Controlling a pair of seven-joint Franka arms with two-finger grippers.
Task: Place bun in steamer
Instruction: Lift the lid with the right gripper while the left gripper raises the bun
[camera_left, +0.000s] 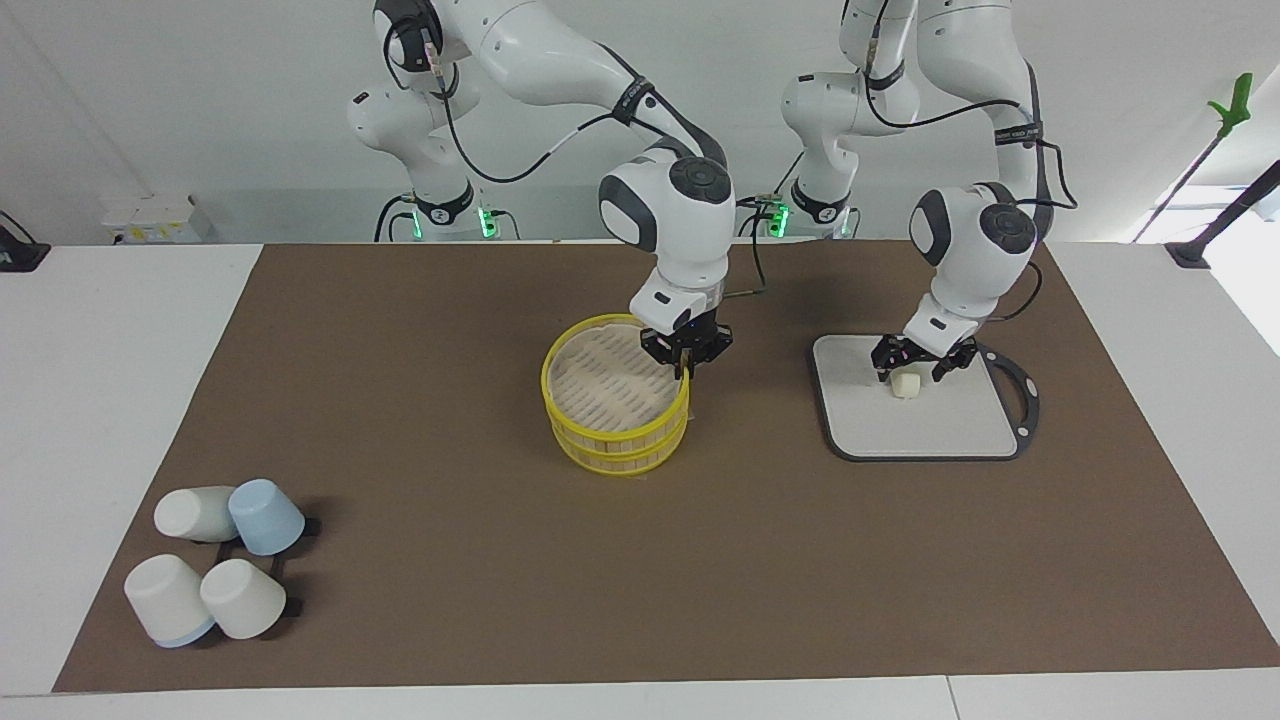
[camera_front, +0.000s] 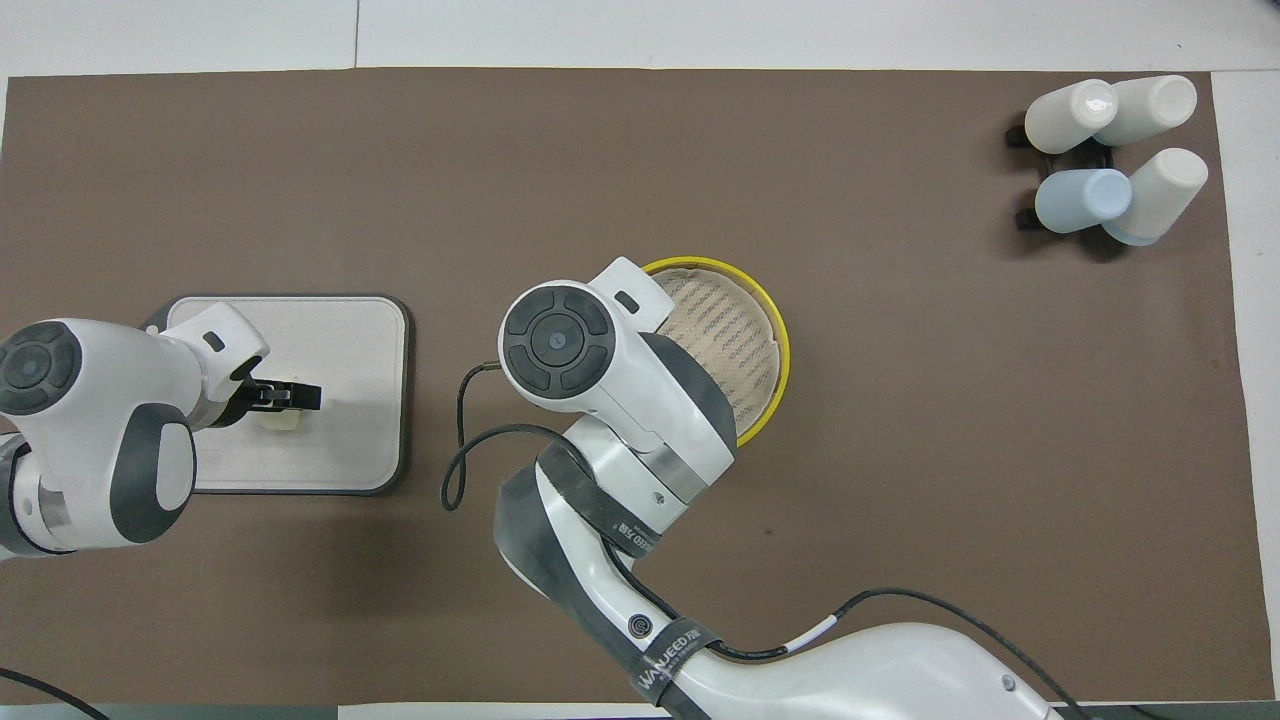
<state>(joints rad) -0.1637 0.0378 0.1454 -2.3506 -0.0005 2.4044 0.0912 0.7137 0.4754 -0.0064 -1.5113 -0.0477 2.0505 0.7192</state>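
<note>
The steamer (camera_left: 610, 448) stands mid-table, a round yellow-rimmed basket with a pale slatted top (camera_front: 728, 335). My right gripper (camera_left: 685, 368) is shut on its top rim, at the edge toward the left arm's end of the table. In the overhead view the right arm's wrist hides that gripper. The bun (camera_left: 906, 386), small and cream-white, lies on the grey board (camera_left: 940, 425). My left gripper (camera_left: 909, 368) is low over the bun and open, with one finger on either side. From overhead the left gripper (camera_front: 290, 398) covers part of the bun (camera_front: 280, 422).
Several white and blue cups (camera_left: 215, 560) lie on a small black rack at the right arm's end of the brown mat, farther from the robots. The board (camera_front: 350, 440) has a dark loop handle on its outer side.
</note>
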